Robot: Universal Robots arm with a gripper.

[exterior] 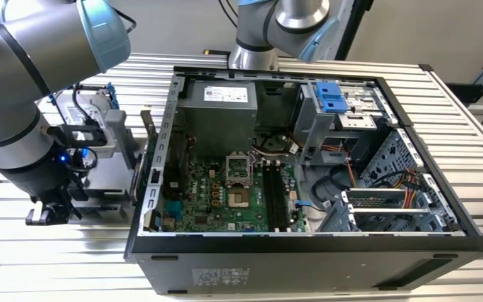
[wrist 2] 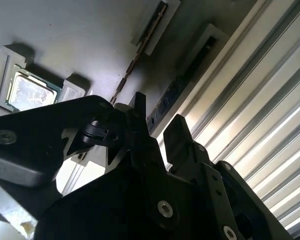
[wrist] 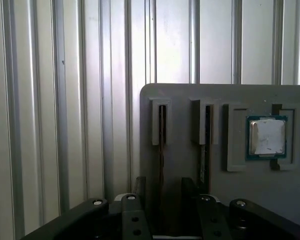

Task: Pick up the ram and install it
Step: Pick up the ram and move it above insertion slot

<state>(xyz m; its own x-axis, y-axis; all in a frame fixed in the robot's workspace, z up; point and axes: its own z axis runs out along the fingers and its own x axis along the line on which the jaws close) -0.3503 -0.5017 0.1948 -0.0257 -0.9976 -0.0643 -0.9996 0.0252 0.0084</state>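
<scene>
Two ram sticks stand on edge in the slots of a grey holder plate (wrist: 185, 105). The ram (wrist: 161, 135) farther from the processor chip runs straight between my fingertips, and in the second wrist view this same ram (wrist 2: 190, 75) leads into the gap. My gripper (wrist: 163, 187) is open, with one finger (wrist: 140, 187) on each side of the stick and a slit of space on both. Whether the fingers touch the stick is unclear. In the second wrist view my gripper (wrist 2: 158, 122) shows the same gap. In the exterior view the gripper (exterior: 55, 209) hangs low at the left of the case.
The other ram stick (wrist: 206, 140) and a processor chip (wrist: 266, 137) share the plate. The open computer case (exterior: 309, 242) lies on the slatted metal table (exterior: 48, 251), with its motherboard's long black slots (exterior: 271, 195) facing up. A second arm's base (exterior: 254, 56) stands behind the case.
</scene>
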